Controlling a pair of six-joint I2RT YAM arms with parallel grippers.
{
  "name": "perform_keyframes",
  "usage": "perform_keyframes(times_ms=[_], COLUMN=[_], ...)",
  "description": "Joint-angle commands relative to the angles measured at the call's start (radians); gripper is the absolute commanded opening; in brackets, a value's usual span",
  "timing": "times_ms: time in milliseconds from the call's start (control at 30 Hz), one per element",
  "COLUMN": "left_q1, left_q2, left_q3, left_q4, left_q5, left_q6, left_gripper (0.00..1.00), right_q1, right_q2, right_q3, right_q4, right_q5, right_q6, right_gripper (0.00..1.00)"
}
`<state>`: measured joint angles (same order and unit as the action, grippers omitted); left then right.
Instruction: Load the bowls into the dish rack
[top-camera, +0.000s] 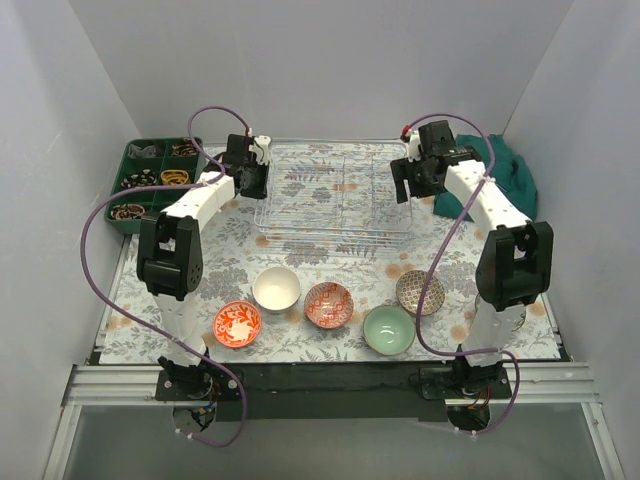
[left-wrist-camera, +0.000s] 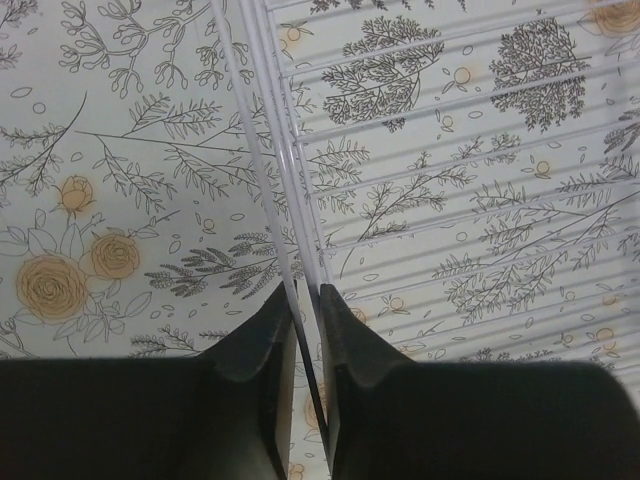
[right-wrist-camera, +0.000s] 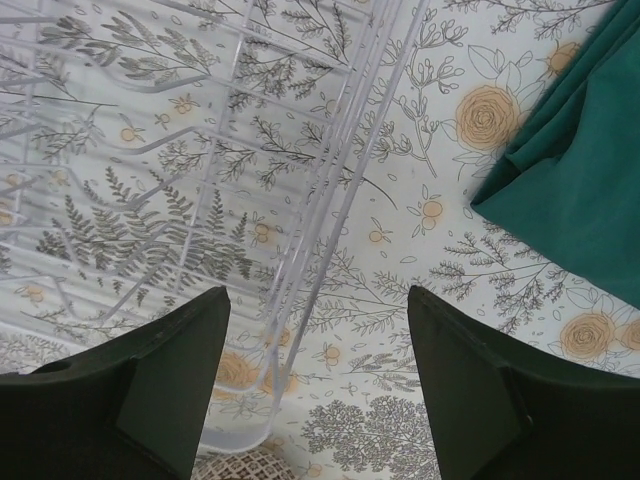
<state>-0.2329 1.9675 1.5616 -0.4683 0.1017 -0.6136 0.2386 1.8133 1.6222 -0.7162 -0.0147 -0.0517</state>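
The dish rack (top-camera: 335, 195), a silvery wire basket, sits at the back middle of the table with nothing in it. My left gripper (top-camera: 252, 178) is at its left side. In the left wrist view this gripper (left-wrist-camera: 307, 290) is shut on the rack's rim wire (left-wrist-camera: 287, 150). My right gripper (top-camera: 412, 185) is at the rack's right side. It (right-wrist-camera: 317, 295) stands open astride the side wall (right-wrist-camera: 345, 190). In front lie bowls: orange-red (top-camera: 237, 323), white (top-camera: 276, 289), red-white (top-camera: 328, 304), mint green (top-camera: 388, 329) and brown patterned (top-camera: 420, 291).
A green compartmented tray (top-camera: 155, 180) with small items stands at the back left. A dark green cloth (top-camera: 505, 170) lies bunched at the back right, close to my right gripper. White walls close in the table on three sides.
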Motion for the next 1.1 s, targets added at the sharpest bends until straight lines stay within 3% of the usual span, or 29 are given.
perform_keyframes(times_ms=[0,67,167,267,300,367,433,467,533,667,733,767,800,833,900,1000,1067], left_q1=[0.000,0.000,0.000,0.000,-0.002,-0.002,-0.006,-0.011,-0.028,-0.065,-0.083,-0.085,-0.086,-0.086,-0.086,-0.086,-0.086], left_q2=[-0.036,-0.042,-0.051,-0.064,-0.068,-0.087,-0.102,-0.116,-0.137,-0.208,-0.246,-0.255,-0.265,-0.280,-0.295,-0.328,-0.352], left_q3=[0.022,0.006,-0.012,-0.021,-0.024,-0.035,-0.043,-0.046,-0.067,-0.112,-0.124,-0.126,-0.126,-0.120,-0.115,-0.115,-0.117], left_q4=[-0.016,-0.018,-0.021,-0.033,-0.039,-0.047,-0.061,-0.066,-0.082,-0.086,-0.086,-0.087,-0.087,-0.090,-0.095,-0.096,-0.099], left_q5=[0.013,0.015,0.021,0.032,0.033,0.055,0.075,0.084,0.125,0.205,0.204,0.198,0.190,0.179,0.144,0.096,0.081], left_q6=[-0.009,-0.014,-0.031,-0.051,-0.060,-0.069,-0.071,-0.072,-0.071,-0.071,-0.067,-0.066,-0.066,-0.064,-0.045,-0.012,-0.002], left_gripper=[0.06,0.02,0.00,0.00,0.00,0.00,0.01,0.09,0.40,0.57,0.58,0.60,0.61,0.61,0.63,0.65,0.66], right_q1=[-0.002,-0.001,0.001,-0.001,-0.001,-0.001,-0.001,-0.005,-0.012,-0.028,-0.028,-0.028,-0.028,-0.028,-0.030,-0.032,-0.030], right_q2=[0.059,0.076,0.116,0.158,0.178,0.198,0.237,0.256,0.313,0.403,0.432,0.435,0.425,0.413,0.358,0.238,0.175], right_q3=[0.036,0.045,0.073,0.117,0.131,0.186,0.234,0.292,0.352,0.490,0.544,0.554,0.562,0.564,0.553,0.486,0.423], right_q4=[-0.005,-0.003,-0.003,-0.002,0.000,0.004,0.011,0.014,0.023,0.050,0.076,0.086,0.093,0.101,0.106,0.098,0.078], right_q5=[0.059,0.048,0.030,0.027,0.036,0.071,0.100,0.113,0.122,0.107,0.131,0.145,0.160,0.170,0.185,0.121,-0.025], right_q6=[-0.005,-0.008,-0.014,-0.020,-0.020,-0.031,-0.054,-0.078,-0.091,-0.106,-0.108,-0.106,-0.102,-0.102,-0.102,-0.102,-0.102], right_gripper=[0.78,0.74,0.61,0.30,0.12,0.01,0.01,0.01,0.01,0.01,0.13,0.23,0.42,0.49,0.59,0.60,0.61])
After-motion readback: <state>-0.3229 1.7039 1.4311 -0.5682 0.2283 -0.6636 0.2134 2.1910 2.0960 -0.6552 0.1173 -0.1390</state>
